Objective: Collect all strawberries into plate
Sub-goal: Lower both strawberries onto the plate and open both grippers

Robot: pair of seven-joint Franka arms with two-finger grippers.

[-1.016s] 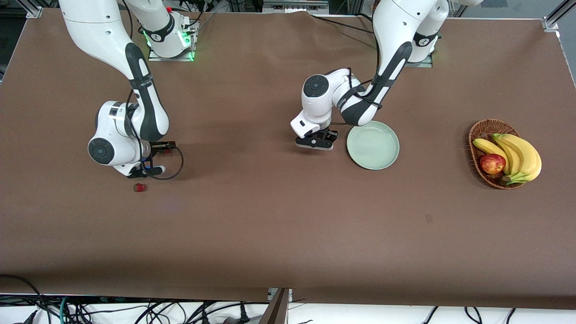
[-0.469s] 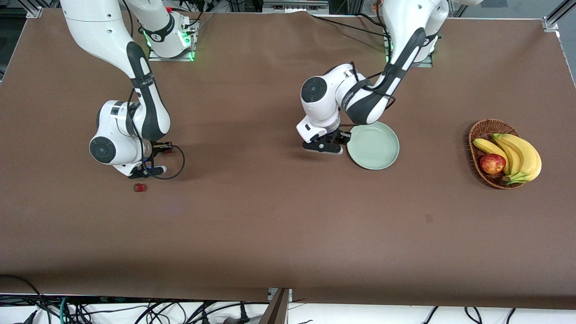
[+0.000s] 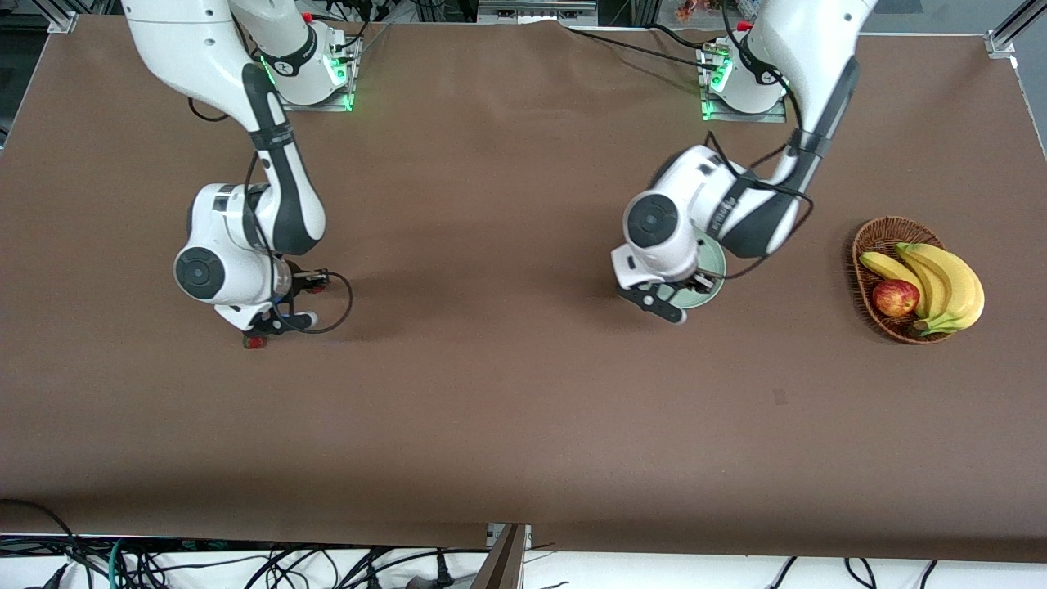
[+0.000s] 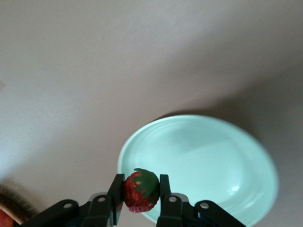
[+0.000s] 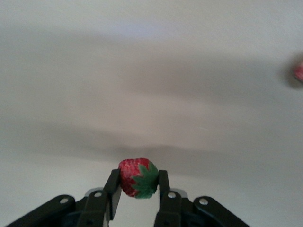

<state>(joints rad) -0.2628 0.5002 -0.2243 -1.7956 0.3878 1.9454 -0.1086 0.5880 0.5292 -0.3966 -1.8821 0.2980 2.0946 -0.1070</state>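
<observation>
My left gripper is shut on a strawberry and hangs over the edge of the pale mint-green plate. In the front view the plate is mostly hidden under the left wrist. My right gripper is shut on a second strawberry, a little above the table near the right arm's end. A third strawberry lies on the table just below that gripper in the front view. It also shows at the edge of the right wrist view.
A brown wicker basket stands toward the left arm's end of the table. It holds bananas and a red apple. Brown table cover lies between the two arms.
My left arm picked up its strawberry beside the plate and carried it over the plate's edge. My right arm shifted a little, closer over the strawberry on the table.
</observation>
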